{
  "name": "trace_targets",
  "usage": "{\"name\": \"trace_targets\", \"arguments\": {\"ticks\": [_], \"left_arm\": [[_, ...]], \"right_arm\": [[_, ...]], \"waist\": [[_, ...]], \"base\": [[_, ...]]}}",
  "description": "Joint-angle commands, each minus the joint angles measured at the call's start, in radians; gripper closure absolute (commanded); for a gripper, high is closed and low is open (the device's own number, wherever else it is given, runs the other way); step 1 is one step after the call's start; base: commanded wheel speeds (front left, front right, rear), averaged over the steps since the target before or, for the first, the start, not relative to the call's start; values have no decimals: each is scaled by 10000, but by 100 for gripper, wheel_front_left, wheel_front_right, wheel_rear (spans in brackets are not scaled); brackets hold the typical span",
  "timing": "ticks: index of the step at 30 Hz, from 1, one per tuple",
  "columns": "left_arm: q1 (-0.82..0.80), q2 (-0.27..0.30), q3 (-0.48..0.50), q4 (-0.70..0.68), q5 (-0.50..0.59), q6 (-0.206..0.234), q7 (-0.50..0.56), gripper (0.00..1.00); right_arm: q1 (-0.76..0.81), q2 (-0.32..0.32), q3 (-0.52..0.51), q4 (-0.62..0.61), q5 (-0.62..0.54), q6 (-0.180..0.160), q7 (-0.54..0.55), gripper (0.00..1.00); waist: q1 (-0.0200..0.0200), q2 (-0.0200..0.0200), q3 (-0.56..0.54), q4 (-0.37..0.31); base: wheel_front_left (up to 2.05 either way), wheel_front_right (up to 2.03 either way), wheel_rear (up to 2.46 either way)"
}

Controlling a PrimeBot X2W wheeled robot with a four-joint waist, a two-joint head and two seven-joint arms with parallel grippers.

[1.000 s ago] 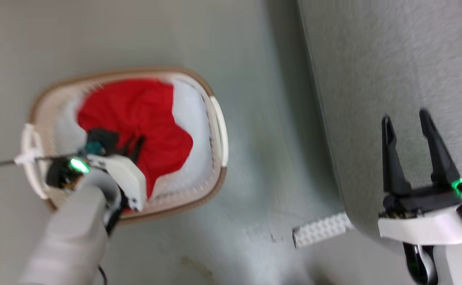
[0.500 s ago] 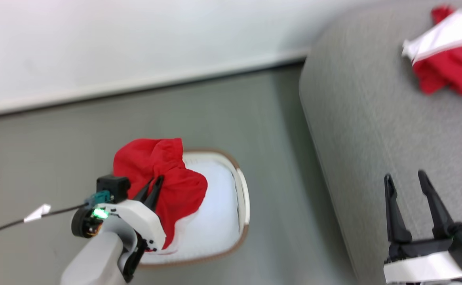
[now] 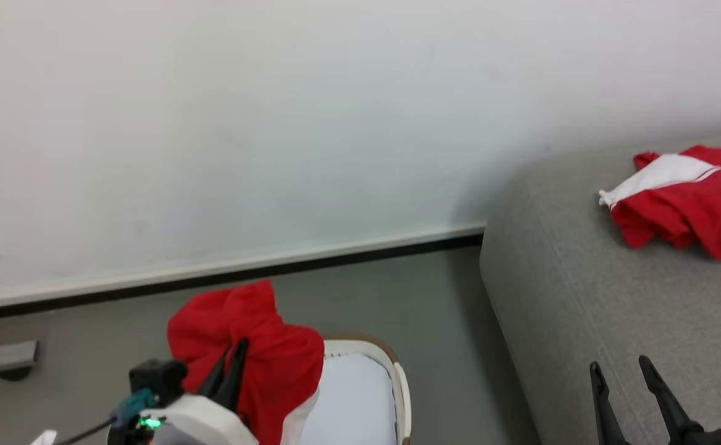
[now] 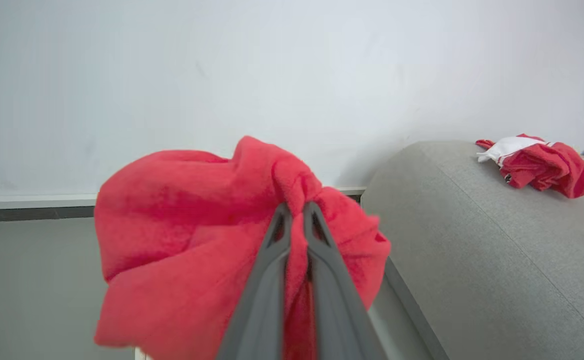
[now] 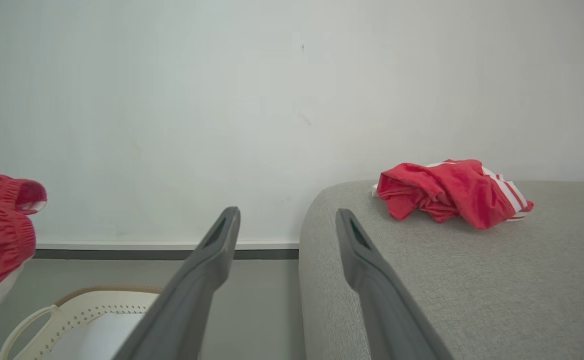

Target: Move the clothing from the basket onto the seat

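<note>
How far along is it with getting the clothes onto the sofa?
Done: one red-and-white garment lies on the sofa. In hand: the left hand is shut on a red garment, held above the basket. Left: carry it to the sofa and let go. The right hand is open. The basket's visible part shows white lining; the rest is out of frame.

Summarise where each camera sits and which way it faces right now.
Head: up on the robot's head, facing forward at the wall, basket and sofa; left gripper lower left, right gripper lower right.
Left wrist: on the left arm, looking along its shut fingers, which pinch a red garment.
Right wrist: on the right arm, looking along its open fingers toward the wall.
Shared: all three show the second garment lying on the sofa.
</note>
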Motion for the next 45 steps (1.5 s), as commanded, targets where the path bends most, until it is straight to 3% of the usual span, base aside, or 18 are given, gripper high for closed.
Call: {"name": "trace_targets", "arguments": {"ticks": [1, 10, 19, 28, 36, 45], "left_arm": [[324, 160, 59, -319, -74, 97, 8, 100], [1644, 791, 176, -2457, -203, 809, 607, 100], [1901, 1055, 135, -3548, -176, 1142, 1027, 100], [1625, 1152, -206, -4401, 78, 1133, 1490, 100], [1188, 722, -908, -4738, 243, 938, 1881, 100], [879, 272, -1698, -4837, 434, 654, 2199, 100]], "right_arm": [[187, -24, -19, -12, -52, -26, 6, 0], [582, -22, 13, -34, 21, -26, 6, 0], [309, -24, 497, -115, -116, -26, 6, 0], [-619, -25, 2955, -97, -777, -26, 6, 0], [-1966, -30, 5617, 793, -717, -26, 6, 0], [-3035, -32, 6757, 1681, -723, -26, 7, 0]], "waist": [[5, 0, -514, 143], [5, 0, -733, 300], [5, 0, -658, 349], [5, 0, -579, 319], [5, 0, -609, 499], [5, 0, -626, 640]], "base": [[0, 0, 0], [0, 0, 0], [0, 0, 0], [0, 0, 0], [0, 0, 0], [0, 0, 0]]}}
